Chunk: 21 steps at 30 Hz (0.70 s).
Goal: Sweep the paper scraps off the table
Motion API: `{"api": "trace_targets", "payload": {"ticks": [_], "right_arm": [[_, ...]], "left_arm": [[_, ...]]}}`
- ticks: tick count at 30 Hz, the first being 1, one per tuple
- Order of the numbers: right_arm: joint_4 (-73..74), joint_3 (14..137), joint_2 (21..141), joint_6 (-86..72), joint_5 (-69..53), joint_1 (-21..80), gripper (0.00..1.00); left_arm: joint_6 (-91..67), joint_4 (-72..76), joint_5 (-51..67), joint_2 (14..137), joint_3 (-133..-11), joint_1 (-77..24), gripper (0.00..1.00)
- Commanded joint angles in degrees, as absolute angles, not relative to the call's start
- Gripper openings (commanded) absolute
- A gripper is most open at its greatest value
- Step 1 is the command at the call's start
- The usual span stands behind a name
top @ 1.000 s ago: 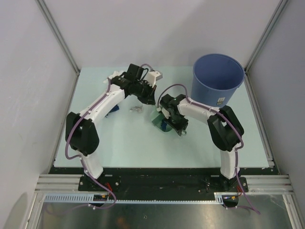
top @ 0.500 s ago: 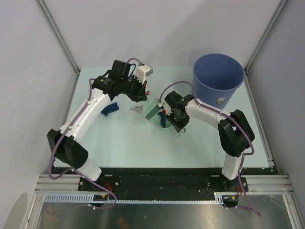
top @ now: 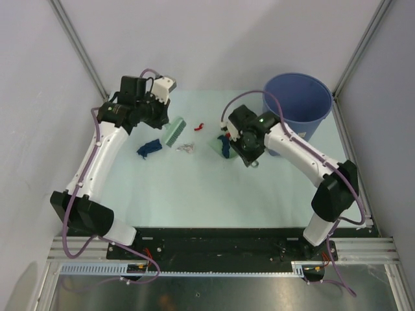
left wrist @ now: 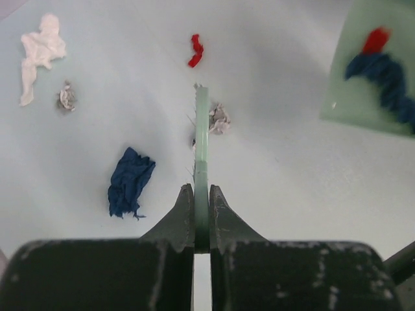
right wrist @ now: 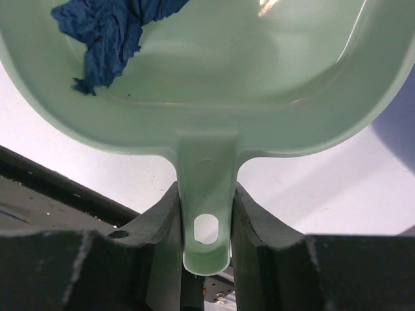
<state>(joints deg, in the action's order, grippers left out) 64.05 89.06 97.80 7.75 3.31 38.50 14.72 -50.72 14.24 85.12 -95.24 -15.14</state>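
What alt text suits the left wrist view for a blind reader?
The left gripper clamps a thin green brush edge-on over the table; blue, red, white and grey paper scraps lie scattered, some in the dustpan.

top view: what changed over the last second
The left gripper swung the brush left, away from the dustpan, uncovering the red scrap. The right gripper lifted the dustpan higher. Both grips held; the bucket, blue scrap and grey scrap on the table stayed put.
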Motion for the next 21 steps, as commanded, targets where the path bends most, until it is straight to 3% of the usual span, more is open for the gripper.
{"api": "trace_targets", "payload": {"ticks": [1, 7, 11, 17, 20, 21], "right_arm": [[76.89, 105.61, 96.67, 6.15, 8.08, 37.10, 0.00], [82.62, 125.56, 101.77, 5.71, 9.58, 28.15, 0.00], [82.18, 130.95, 101.69, 6.41, 12.37, 22.43, 0.00], [75.78, 125.62, 95.81, 15.54, 31.45, 17.85, 0.00], [62.12, 119.30, 90.72, 27.55, 39.35, 15.30, 0.00], [57.70, 112.05, 89.05, 32.47, 41.55, 15.03, 0.00]], "left_arm": [[19.16, -50.71, 13.18, 81.92, -91.94, -14.94, 0.00], [19.42, -50.80, 13.97, 79.81, -86.40, -14.59, 0.00], [19.60, -50.71, 14.41, 78.67, -84.03, -14.59, 0.00], [20.21, -50.71, 14.94, 78.57, -83.41, -14.59, 0.00], [19.87, -50.71, 16.17, 78.66, -84.02, -14.59, 0.00], [19.78, -50.71, 16.43, 78.75, -84.11, -14.59, 0.00]]}}
